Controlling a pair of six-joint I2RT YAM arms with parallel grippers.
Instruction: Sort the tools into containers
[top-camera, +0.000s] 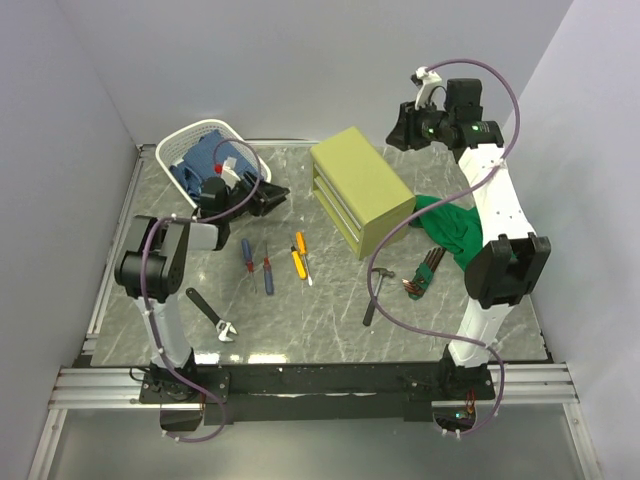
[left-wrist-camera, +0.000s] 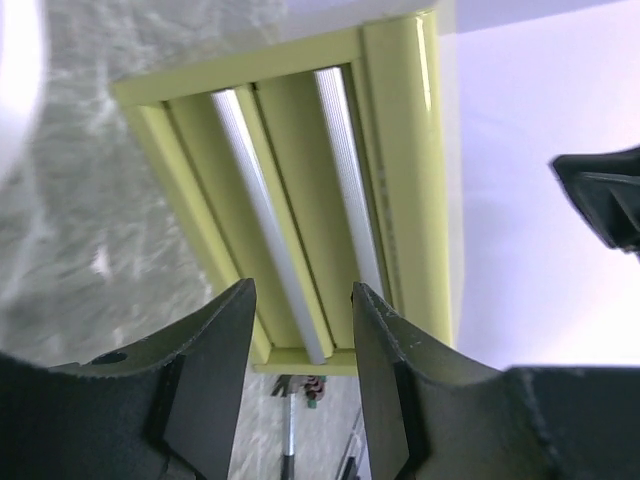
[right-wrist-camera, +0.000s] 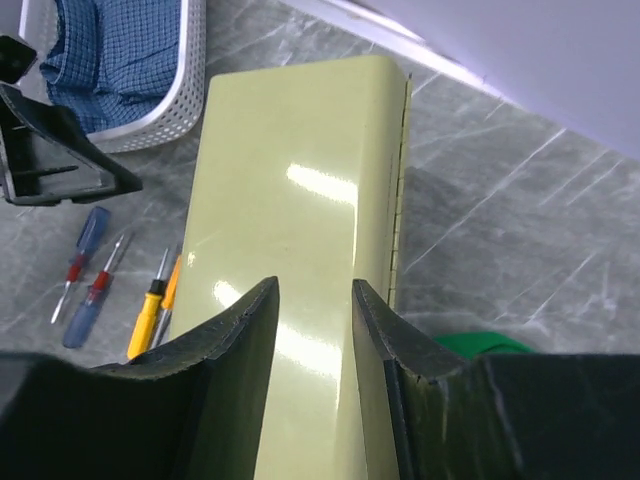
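Left gripper (top-camera: 278, 198) has its jaws apart and empty, low between the basket (top-camera: 207, 124) in the table's far-left corner and the chest (top-camera: 362, 190) at far centre. Right gripper (top-camera: 398, 132) also has its jaws apart and empty, raised over the chest's far right. Blue screwdriver (top-camera: 246, 258), red screwdriver (top-camera: 267, 275) and yellow screwdriver (top-camera: 297, 263) lie mid-table, left of the chest. The wrench (top-camera: 210, 315) is by the near-left edge; the hammer (top-camera: 376, 292) and hex keys (top-camera: 425, 272) are toward the right edge, by the green cloth (top-camera: 450, 225).

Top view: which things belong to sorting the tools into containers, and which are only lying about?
Belong: wrench, blue screwdriver, red screwdriver, yellow screwdriver, hammer, hex key set, green chest, white basket.
Lying about: blue cloth in the basket, green cloth beside the chest.
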